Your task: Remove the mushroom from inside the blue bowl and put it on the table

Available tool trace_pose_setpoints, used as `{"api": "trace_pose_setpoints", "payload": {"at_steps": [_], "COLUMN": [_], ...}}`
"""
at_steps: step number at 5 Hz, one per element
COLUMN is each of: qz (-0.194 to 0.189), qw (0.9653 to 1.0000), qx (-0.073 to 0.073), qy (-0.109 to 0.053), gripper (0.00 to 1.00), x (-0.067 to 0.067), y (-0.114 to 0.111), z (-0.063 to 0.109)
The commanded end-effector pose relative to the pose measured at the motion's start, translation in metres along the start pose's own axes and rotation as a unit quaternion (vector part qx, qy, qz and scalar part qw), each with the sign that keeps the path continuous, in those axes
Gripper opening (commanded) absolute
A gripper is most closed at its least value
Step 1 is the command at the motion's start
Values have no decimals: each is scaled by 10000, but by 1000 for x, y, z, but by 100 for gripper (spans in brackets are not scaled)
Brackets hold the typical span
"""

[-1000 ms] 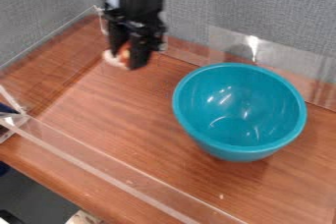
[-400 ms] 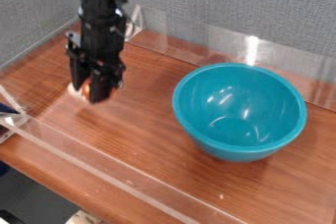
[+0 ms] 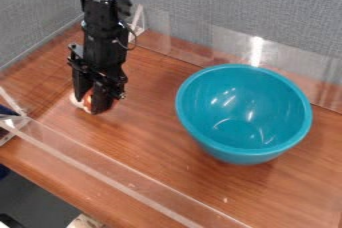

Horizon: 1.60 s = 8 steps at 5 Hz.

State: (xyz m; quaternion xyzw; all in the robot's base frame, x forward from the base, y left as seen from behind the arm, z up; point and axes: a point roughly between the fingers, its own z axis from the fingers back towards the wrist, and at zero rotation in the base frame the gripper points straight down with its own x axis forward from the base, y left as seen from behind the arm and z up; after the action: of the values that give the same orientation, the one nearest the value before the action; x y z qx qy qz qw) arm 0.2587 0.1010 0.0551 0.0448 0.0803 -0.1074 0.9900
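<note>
My gripper (image 3: 96, 100) points almost straight down at the left side of the table (image 3: 134, 157), its fingertips close to the wood. It is shut on the mushroom (image 3: 87, 100), of which only a small pale and reddish bit shows between the black fingers. I cannot tell whether the mushroom touches the tabletop. The blue bowl (image 3: 245, 112) stands well to the right of the gripper, upright, with nothing showing inside it.
Clear acrylic walls run along the table's edges: one at the back (image 3: 254, 47), one on the left (image 3: 40, 57), one along the front (image 3: 120, 177). A grey panel rises behind the table. Bare wood lies between gripper and bowl.
The gripper has moved left and toward the front of the table, and has sunk close to the tabletop, still carrying the mushroom. The bowl has not moved.
</note>
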Motion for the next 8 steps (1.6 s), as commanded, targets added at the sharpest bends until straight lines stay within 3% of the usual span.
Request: {"api": "trace_pose_setpoints", "payload": {"at_steps": [1,6,7,8], "qz": [83,73,114,172], "qw": [9999,9998,9995,9988], "qx": [15,-50,-95,-167], "qy": [-117,-201,-263,-419], "gripper": [0,0,100,100], "x": [-3,-8,-10,-14], "y": [6,7,9,12], "z": [8,15,20,32]}}
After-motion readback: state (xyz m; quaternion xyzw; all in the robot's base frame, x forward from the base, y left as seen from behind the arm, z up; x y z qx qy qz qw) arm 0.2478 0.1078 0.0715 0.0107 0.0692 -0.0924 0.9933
